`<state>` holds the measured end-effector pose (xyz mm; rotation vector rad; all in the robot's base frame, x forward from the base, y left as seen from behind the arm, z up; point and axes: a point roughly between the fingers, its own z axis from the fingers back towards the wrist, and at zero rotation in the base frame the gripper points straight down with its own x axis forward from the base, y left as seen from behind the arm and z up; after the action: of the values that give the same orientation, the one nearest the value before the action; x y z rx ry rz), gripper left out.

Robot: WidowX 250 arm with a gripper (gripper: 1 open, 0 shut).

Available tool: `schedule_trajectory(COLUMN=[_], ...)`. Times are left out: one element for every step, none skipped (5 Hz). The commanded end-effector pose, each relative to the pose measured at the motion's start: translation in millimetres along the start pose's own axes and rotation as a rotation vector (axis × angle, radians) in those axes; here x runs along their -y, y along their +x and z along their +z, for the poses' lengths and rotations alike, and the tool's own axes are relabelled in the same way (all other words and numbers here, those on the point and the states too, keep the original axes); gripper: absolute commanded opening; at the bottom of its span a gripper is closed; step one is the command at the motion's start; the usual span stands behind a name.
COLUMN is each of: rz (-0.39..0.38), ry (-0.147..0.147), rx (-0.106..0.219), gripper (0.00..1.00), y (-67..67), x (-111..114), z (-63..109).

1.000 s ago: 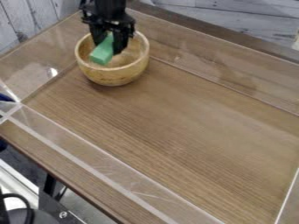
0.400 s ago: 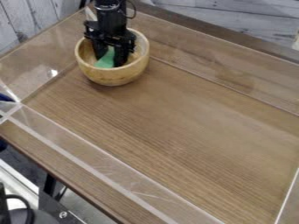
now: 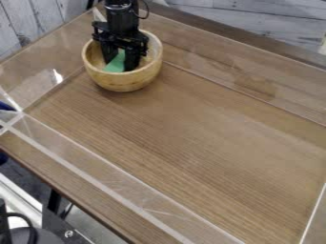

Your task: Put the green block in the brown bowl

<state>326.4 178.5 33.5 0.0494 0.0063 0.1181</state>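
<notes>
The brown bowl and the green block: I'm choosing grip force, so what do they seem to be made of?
The brown bowl looks like turned wood: light tan, matte, with thick walls and a smooth rim. The green block is a plain, even green with no visible grain, so it could be painted wood, plastic or foam; the picture is too small to tell. It sits between the gripper fingers, inside the bowl.

arm: cut off at the top edge, only the black gripper (image 3: 118, 54) end shows | green block (image 3: 116, 63): mostly covered by the fingers, just a sliver peeking out | grip: can't really tell if the fingers pinch it or only straddle it | brown bowl (image 3: 124, 80): far rim and most of the inside blocked | table (image 3: 192, 143): right corner runs off frame
</notes>
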Motion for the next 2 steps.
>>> schedule_trajectory(rz=[0.004, 0.005], ry=[0.021, 0.02], rx=[0.032, 0.023], gripper=[0.0, 0.0], y=[7.9, 8.2], x=[-7.2, -7.7], z=[2.9, -2.9])
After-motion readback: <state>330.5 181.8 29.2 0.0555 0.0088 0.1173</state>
